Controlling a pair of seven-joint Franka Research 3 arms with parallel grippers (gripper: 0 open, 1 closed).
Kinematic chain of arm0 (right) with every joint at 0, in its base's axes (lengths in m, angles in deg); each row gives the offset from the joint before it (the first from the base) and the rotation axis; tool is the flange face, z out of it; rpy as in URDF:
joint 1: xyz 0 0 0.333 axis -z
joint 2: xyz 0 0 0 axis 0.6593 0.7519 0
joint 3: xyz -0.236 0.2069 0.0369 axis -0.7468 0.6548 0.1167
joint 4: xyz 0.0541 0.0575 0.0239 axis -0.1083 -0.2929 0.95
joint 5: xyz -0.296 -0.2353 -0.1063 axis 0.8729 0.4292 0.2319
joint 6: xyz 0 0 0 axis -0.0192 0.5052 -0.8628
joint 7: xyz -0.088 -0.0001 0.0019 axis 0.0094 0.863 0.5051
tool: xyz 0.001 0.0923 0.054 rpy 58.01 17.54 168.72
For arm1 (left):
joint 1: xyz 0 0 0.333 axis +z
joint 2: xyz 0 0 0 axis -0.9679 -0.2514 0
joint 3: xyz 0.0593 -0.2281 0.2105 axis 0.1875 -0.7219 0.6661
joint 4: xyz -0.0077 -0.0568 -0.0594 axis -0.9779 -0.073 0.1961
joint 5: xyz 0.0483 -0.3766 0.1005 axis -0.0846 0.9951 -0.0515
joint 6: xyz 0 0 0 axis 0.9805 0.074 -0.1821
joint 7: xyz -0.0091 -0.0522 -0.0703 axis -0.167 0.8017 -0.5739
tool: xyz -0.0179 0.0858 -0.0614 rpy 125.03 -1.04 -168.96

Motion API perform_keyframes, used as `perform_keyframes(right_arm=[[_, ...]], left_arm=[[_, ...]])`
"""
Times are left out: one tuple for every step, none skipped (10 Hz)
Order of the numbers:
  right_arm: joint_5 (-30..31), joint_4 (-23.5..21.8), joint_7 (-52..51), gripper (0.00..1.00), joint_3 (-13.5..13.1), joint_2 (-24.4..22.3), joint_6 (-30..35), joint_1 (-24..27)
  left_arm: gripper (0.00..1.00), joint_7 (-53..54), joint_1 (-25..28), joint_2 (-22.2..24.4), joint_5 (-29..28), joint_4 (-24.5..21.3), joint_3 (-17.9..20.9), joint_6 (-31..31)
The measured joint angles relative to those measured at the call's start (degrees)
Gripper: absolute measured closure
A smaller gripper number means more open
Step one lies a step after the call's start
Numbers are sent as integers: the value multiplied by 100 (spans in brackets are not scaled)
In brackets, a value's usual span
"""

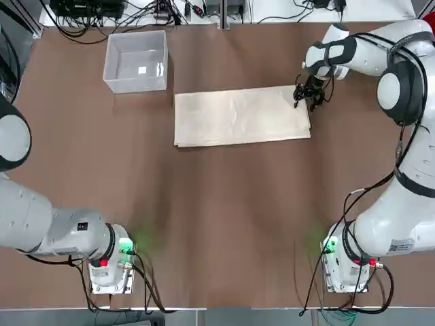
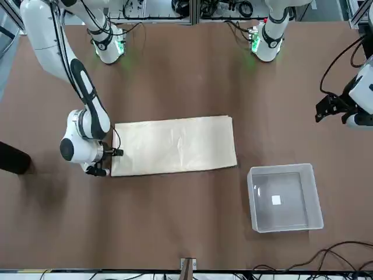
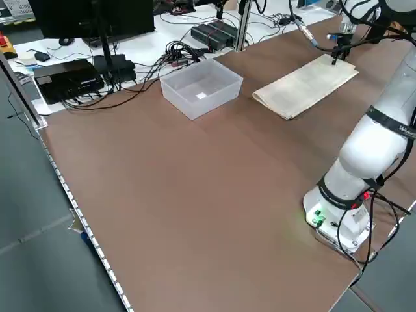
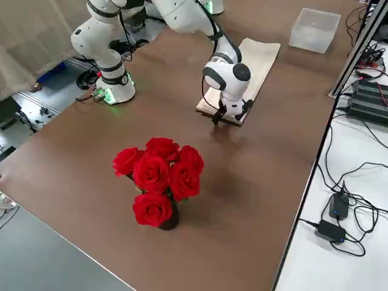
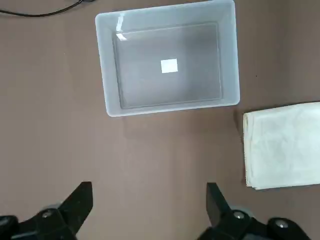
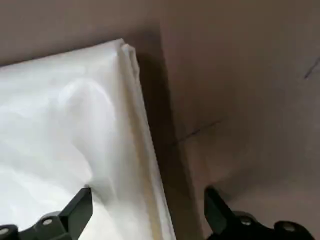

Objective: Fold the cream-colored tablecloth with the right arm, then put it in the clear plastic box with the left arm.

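Two robot arms sit at a brown counter (image 1: 217, 224). The cloth (image 1: 241, 115) lies flat in the middle as a long folded strip, with the box (image 1: 136, 61) near its far left corner, apart from it. The right hand (image 1: 307, 96) is low over the cloth's right end, one finger above the cloth and one past its edge, fingers spread and holding nothing. The left hand (image 5: 150, 210) hangs high over the box, spread wide too. The cloth looks soft, light and floppy, so it will likely sag when lifted. I think the stacked layers at that right edge are the best spot to pinch.
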Motion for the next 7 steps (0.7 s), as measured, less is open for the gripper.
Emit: perform_keyframes(right_arm=[[-6,-11,1,4,32,0,-30,-4],[-20,-25,2,5,57,0,-71,-6],[-30,-47,2,6,71,2,-125,-11],[-36,-80,2,10,77,4,-192,-17],[-63,-93,2,17,88,2,-229,-20],[-132,-81,2,31,131,-11,-234,-24],[-180,-75,3,49,173,-17,-256,-37]], left_arm=[[0,0,0,-2,0,0,-2,0],[0,0,0,-3,0,0,-3,0],[0,0,-1,-4,0,0,-4,0],[0,0,-2,-4,0,0,-5,0],[0,0,-2,-4,0,0,-5,0],[0,0,-1,-4,0,0,-5,0],[0,0,0,-4,0,0,-5,0]])
